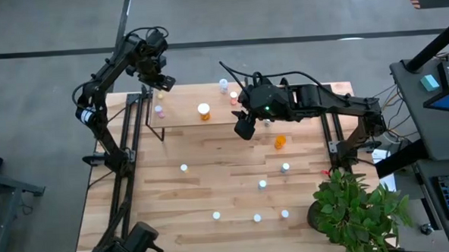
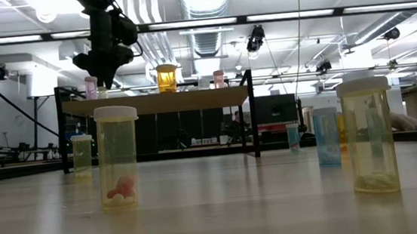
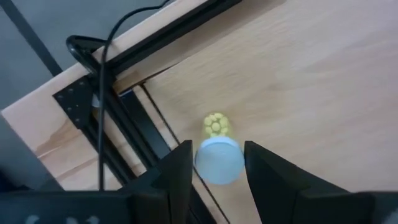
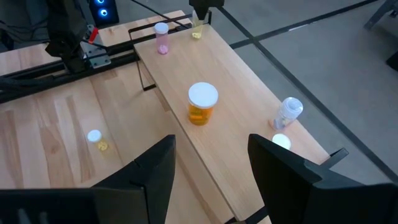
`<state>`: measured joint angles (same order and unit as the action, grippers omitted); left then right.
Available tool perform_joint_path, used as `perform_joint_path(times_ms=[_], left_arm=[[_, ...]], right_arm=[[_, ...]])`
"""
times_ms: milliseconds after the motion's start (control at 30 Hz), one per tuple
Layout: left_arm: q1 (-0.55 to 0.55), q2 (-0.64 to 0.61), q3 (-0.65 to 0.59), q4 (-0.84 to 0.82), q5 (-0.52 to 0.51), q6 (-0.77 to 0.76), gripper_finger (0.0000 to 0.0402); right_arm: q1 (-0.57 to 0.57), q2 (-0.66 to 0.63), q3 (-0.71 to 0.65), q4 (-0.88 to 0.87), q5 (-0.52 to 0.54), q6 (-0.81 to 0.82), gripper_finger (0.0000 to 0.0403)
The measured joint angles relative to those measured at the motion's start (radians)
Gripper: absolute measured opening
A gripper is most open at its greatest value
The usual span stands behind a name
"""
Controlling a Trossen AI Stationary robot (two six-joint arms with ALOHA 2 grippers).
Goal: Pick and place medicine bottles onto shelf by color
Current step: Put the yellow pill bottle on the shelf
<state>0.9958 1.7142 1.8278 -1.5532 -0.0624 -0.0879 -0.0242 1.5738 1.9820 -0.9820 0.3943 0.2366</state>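
Left gripper: the left gripper (image 3: 216, 163) is held over the shelf's far left corner, its fingers parted on either side of a yellow bottle (image 3: 217, 152) that stands on the board. Whether the pads press the cap cannot be told; the pose suits a bottle just being set down.

Right gripper: the right gripper (image 4: 210, 163) is hung above the shelf's front edge with fingers spread and nothing between them, seemingly waiting.

Shelf: the shelf (image 1: 186, 112) is stood at the table's far side. An orange bottle (image 1: 204, 111) is seen near its middle, a pink bottle (image 1: 159, 111) near its left end and a bluish bottle (image 1: 223, 85) towards its far edge, the spacing consistent with grouping by colour.

Table: the table (image 1: 137, 213) is dotted with unsorted bottles, among them a second orange one (image 1: 279, 142) just in front of the shelf.

Progress: the sort is judged well short of finished, as most bottles are left on the table.
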Motion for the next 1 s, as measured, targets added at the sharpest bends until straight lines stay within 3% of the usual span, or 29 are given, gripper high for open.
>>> perform_joint_path(times_ms=[633,1000], left_arm=[[-0.001,-0.010,0.012,-0.002,-0.002,-0.004,0.0128],[-0.017,-0.090,0.050,0.003,0.006,-0.057,0.0128]], right_arm=[[0.000,0.000,0.000,0.000,0.000,0.000,0.0192],[0.000,0.000,0.000,0.002,0.000,-0.002,0.0192]])
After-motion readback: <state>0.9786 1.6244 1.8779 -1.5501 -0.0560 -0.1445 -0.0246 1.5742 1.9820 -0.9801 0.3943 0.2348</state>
